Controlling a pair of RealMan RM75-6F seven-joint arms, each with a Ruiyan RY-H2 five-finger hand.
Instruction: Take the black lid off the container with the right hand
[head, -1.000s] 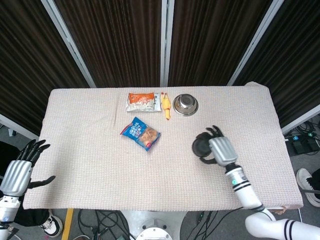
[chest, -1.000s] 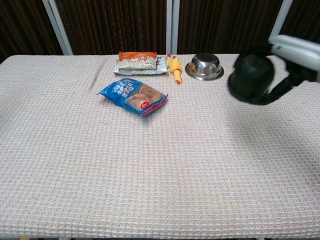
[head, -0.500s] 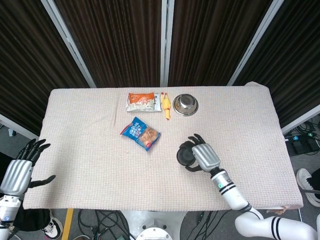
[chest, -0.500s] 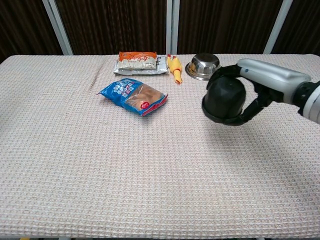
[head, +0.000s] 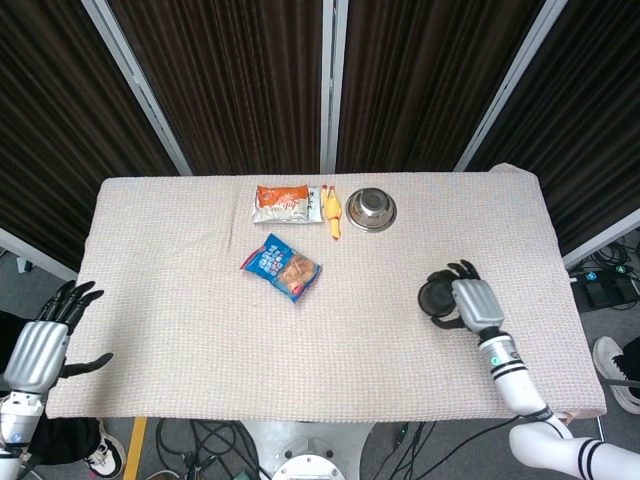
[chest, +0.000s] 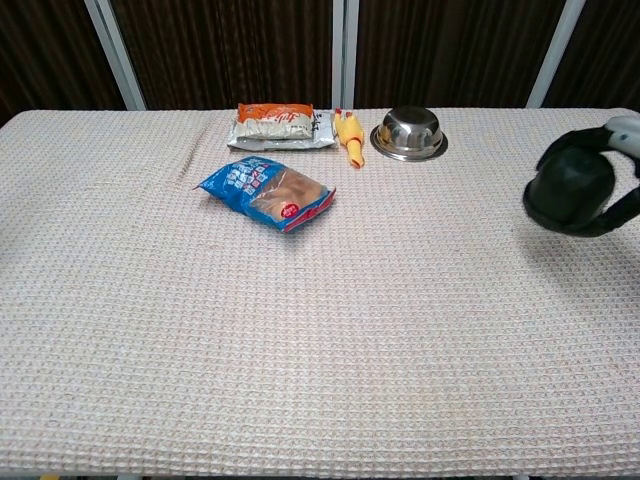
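Two hands | right hand (head: 470, 303) grasps black lid (chest: 572, 187), frame-cut | left hand (head: 40, 345) released, table-edge

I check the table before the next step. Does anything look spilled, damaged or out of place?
Nothing is spilled or damaged. One odd point: the right hand holds the round black lid, but no matching container shows. The shiny steel bowl, yellow rubber chicken toy and two snack packets lie undisturbed.
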